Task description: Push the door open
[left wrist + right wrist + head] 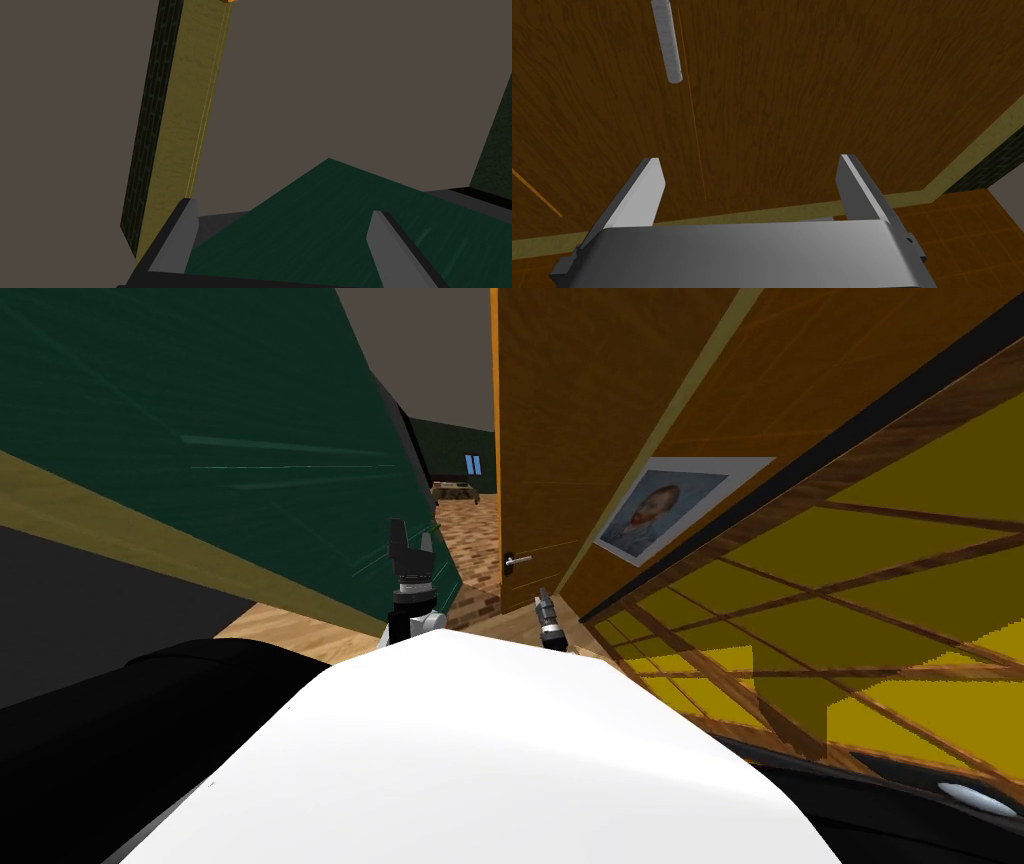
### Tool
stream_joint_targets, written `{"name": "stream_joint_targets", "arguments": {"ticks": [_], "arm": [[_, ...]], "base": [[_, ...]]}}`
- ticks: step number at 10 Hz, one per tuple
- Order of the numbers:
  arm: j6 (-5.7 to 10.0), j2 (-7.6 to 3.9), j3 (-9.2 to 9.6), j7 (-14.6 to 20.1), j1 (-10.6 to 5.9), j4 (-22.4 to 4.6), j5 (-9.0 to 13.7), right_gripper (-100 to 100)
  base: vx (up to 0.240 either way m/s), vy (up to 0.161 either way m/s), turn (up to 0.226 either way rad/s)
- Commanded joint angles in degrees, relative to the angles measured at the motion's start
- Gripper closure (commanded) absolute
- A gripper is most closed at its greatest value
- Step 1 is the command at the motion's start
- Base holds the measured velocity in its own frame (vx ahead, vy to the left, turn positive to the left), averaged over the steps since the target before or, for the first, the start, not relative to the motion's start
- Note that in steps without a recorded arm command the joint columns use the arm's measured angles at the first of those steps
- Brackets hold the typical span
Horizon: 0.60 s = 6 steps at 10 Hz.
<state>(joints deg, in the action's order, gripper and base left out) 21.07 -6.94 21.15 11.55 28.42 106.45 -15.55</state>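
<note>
- The door (570,418) is of orange-brown wood and stands just in front of me, a little to my right. It is already ajar: beside its free edge there is a gap, and through it I see a wood floor (465,538) and a small table (452,491) far inside.
- My right gripper (751,160) points at the flat face of the door from near. Its jaws are apart and there is nothing between them. I think this is correct, because a push needs no grip, only a firm contact with the wood.
- The handle (667,40), a grey bar, lies beyond my right fingertips and off to one side, not between them. In the head view my right gripper is lower than it, farther from the free edge of the door. I judge that farther from the hinges the door would turn with less force.
- My left gripper (411,538) is raised beside the green door leaf, with its jaws apart and empty. Probably it waits there so the doorway stays free for the swing.
- I cannot tell whether my right fingers touch the wood yet. The task looks only partly done, and the gap must become wider.
- One risk is that the thin fingers slide along the smooth panel or catch under the handle.
</note>
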Motion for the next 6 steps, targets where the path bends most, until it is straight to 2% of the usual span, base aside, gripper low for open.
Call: {"name": "stream_joint_targets", "arguments": {"ticks": [1,6], "arm": [[-0.22,-0.46,1.85,1.3,-0.01,-1.2,-1.6,-100],[-0.45,-1.04,6.96,4.4,-0.47,-5.6,-6.0,-100]], "base": [[0.194,-0.053,0.04],[0.219,-0.079,0.039]]}}
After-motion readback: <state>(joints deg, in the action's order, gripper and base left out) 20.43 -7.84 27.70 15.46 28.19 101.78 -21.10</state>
